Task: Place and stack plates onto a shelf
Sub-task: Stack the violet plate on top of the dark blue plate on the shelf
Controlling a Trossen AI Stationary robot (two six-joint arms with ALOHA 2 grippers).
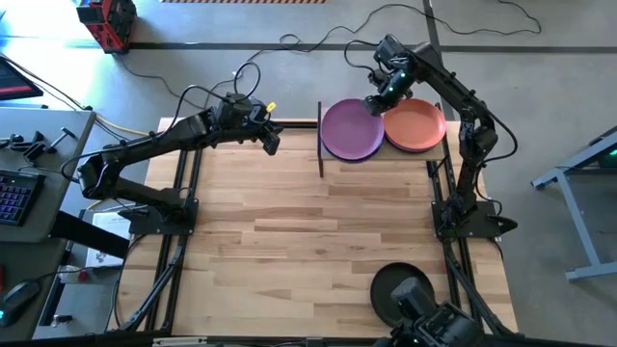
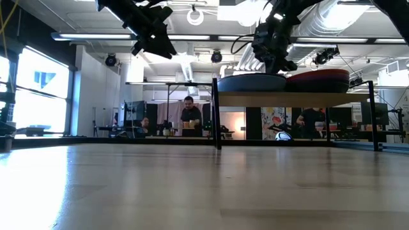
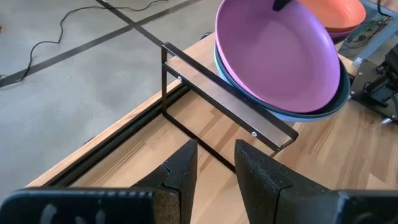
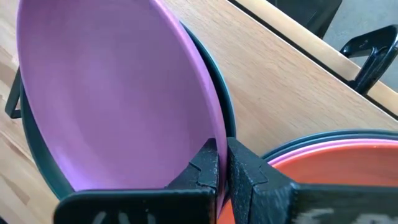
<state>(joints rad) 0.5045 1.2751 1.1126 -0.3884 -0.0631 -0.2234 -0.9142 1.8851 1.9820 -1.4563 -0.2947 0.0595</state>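
Purple plate [image 1: 349, 130] atop a stack on the shelf [image 3: 230, 106], beside the orange plate [image 1: 415, 125], right gripper [image 1: 376, 102] clamped tight on its rim, left gripper [image 1: 271, 141] parted, empty, near the shelf.

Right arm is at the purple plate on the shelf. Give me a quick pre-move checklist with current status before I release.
1. Right gripper fingers shut on the purple plate rim: ok.
2. Purple plate over the shelf, on the stack below: ok.
3. Purple plate fully flat: cannot tell.
4. Orange plate stack beside it, rims apart: cannot tell.
5. Left gripper open, clear of the shelf: ok.
6. Dark equipment base on the table near edge: ok.
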